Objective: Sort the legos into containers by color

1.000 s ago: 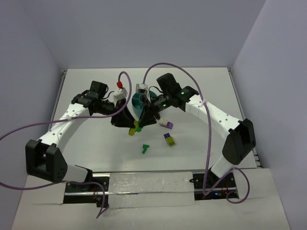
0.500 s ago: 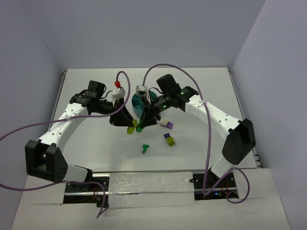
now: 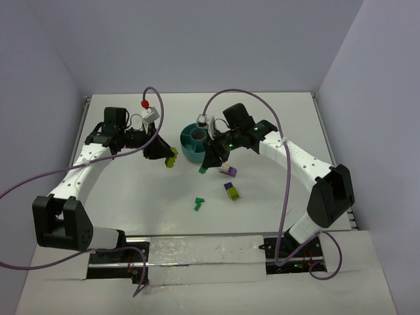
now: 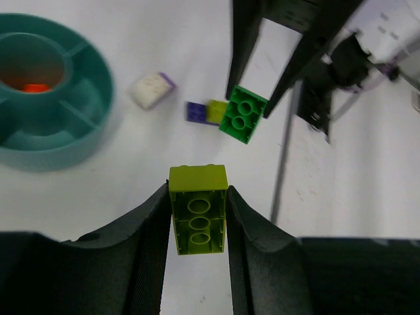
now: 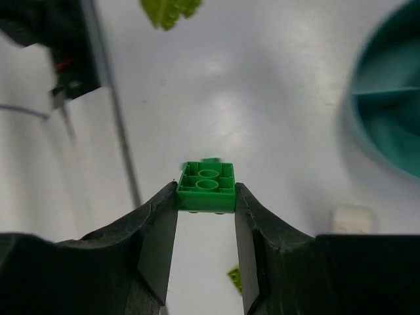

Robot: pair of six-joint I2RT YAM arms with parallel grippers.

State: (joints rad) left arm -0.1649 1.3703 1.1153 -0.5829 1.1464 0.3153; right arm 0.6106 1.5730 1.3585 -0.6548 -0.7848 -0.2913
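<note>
The left pincer is clamped on a lime brick, the right pincer on a green brick. Both hang off the counter, likely for carrying to the bowl, which sits between and just beyond them.

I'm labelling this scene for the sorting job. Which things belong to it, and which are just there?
In the job: lime brick in left claw; green brick in right claw; purple-and-white brick, purple-and-yellow brick, dark green piece on the table; teal bowl, orange bit in its centre ring.
Just there: purple cables.
</note>
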